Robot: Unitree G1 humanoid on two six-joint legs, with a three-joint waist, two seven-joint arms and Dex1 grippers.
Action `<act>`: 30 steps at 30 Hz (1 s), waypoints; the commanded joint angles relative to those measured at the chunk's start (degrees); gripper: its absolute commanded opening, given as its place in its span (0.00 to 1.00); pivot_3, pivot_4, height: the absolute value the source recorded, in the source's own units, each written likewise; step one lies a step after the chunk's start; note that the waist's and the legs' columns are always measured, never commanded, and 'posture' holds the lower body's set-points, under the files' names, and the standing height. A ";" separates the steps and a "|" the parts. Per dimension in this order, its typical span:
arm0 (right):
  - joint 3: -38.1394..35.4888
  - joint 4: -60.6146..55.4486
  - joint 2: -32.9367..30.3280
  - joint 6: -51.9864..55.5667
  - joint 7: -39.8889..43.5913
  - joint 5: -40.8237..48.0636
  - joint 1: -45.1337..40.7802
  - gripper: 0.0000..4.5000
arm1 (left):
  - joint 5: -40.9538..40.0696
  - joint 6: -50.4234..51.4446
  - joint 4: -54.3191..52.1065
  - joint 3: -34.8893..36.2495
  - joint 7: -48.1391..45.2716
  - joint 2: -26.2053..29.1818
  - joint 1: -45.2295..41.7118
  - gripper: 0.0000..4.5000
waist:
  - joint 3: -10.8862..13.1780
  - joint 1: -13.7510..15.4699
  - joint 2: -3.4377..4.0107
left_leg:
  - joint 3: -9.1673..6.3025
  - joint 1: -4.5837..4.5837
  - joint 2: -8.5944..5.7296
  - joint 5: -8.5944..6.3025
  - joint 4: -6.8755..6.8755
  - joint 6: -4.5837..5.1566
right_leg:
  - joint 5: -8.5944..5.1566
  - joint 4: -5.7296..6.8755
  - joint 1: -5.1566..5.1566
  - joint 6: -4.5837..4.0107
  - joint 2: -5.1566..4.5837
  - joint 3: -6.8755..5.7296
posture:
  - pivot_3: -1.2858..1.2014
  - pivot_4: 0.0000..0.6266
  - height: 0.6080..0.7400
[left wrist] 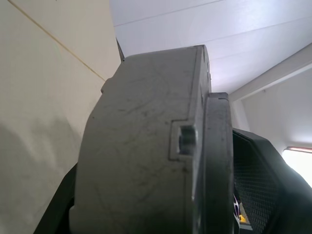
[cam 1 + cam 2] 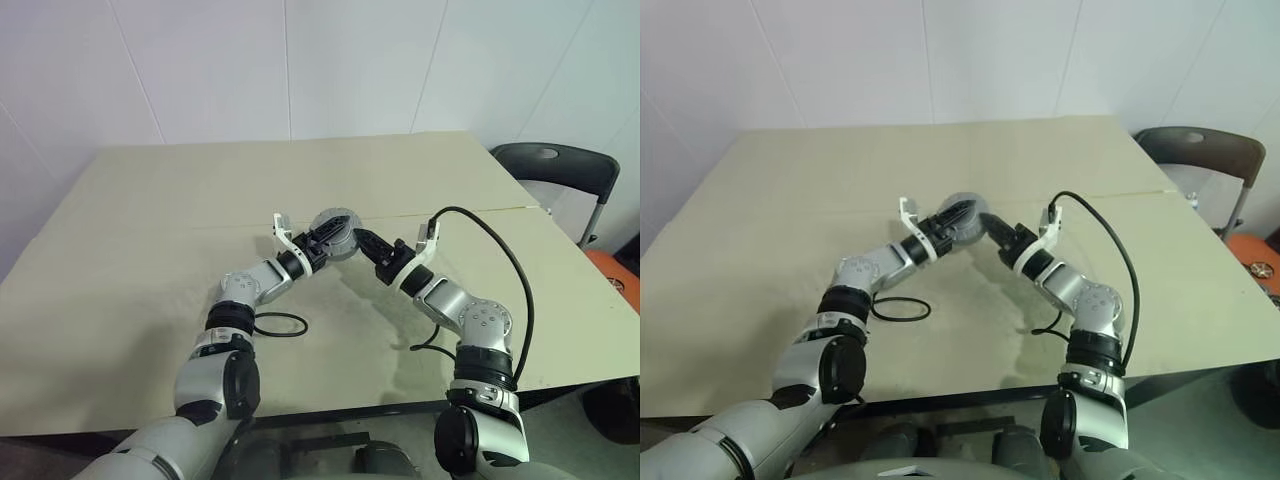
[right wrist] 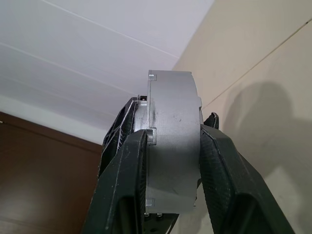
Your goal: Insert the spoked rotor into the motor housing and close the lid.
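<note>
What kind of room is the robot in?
Probably a plain workroom or lab. You can see a big beige table, bare white panel walls, and a dark chair beside the table. The robot holds a motor housing above the table with both grippers.

Motor housing (image 3: pixel 173 146): matt grey metal, faintly scuffed (fine scratches on the wall). Gripper fingers (image 3: pixel 229 180): black plastic, slightly glossy. Table (image 2: pixel 150 230): smooth matt beige top. Cable (image 2: pixel 505 260): glossy black.
</note>
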 commanded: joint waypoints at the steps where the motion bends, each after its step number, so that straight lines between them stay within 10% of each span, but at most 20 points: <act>1: -1.42 -0.28 0.25 -3.04 -0.52 2.45 -3.21 0.28 | -4.67 1.76 -2.36 2.95 -2.61 -0.43 -2.70 0.65 | 0.00 0.02 0.00 | 0.00 0.00 0.00 0.00 0.00 0.00 | 0.00 0.00 0.00 0.00 0.00 0.00 | 0.52 0.00 1.00; 15: -4.96 6.30 0.59 -10.67 -5.18 3.21 -5.23 0.28 | -7.28 2.37 -4.16 7.04 -4.20 -1.24 -3.24 0.65 | 0.00 0.09 -0.02 | 0.00 0.00 0.00 0.01 0.04 -0.01 | 0.00 0.01 0.02 0.00 0.00 0.01 | 0.52 0.00 1.00; 23: -2.36 5.35 0.04 -13.78 -5.71 1.22 -4.92 0.86 | -7.30 -3.15 -1.84 9.64 -3.10 -0.64 -4.40 0.65 | 0.03 -0.24 -0.04 | 0.02 0.00 0.01 0.01 0.06 -0.02 | 0.00 0.05 -0.01 0.00 0.04 0.11 | 0.52 0.00 1.00; 30: -0.55 5.43 -0.44 -14.51 -4.45 0.00 -5.03 0.86 | -6.73 -9.03 1.65 11.44 -1.77 0.50 -5.73 0.65 | 0.04 -0.04 -0.06 | 0.02 0.03 0.02 0.04 0.10 -0.05 | 0.00 0.15 -0.01 0.00 0.06 0.13 | 0.52 0.00 1.00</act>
